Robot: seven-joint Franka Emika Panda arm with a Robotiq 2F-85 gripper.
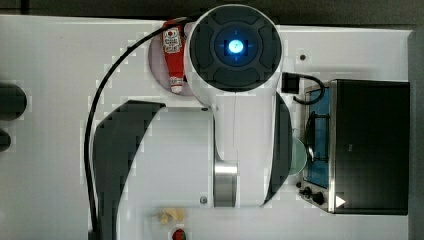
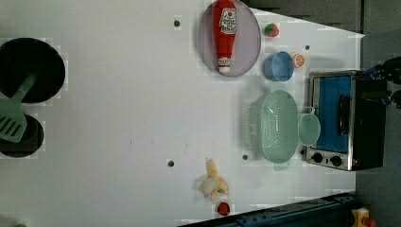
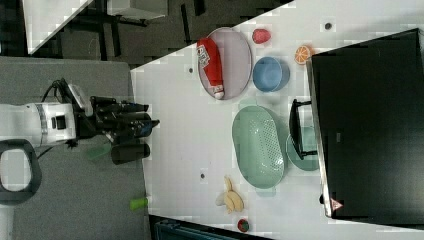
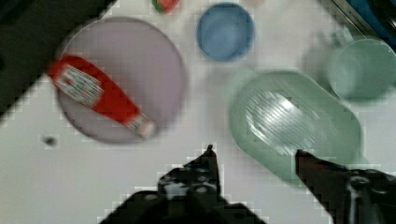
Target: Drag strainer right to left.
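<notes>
The strainer (image 2: 279, 125) is a pale green oval colander with a dotted inside. It rests on the white table beside the toaster oven (image 2: 345, 120), and a mint-green cup (image 2: 309, 128) touches its side. In the right view the strainer (image 3: 257, 145) lies between the banana and the blue bowl. My gripper (image 3: 150, 122) hangs well away from it, with a clear gap to the table. In the wrist view the black fingertips (image 4: 210, 154) stand apart and hold nothing. The gripper (image 4: 254, 156) looks down at the near rim of the strainer (image 4: 294, 121).
A ketchup bottle (image 2: 224, 35) lies on a grey plate (image 2: 248, 52). A blue bowl (image 2: 278, 66), a strawberry (image 2: 270, 30) and an orange slice (image 2: 298, 60) are close by. A peeled banana (image 2: 213, 182) lies near the table edge. Black pans (image 2: 30, 71) and a green spatula (image 2: 14, 118) are at the left view's left.
</notes>
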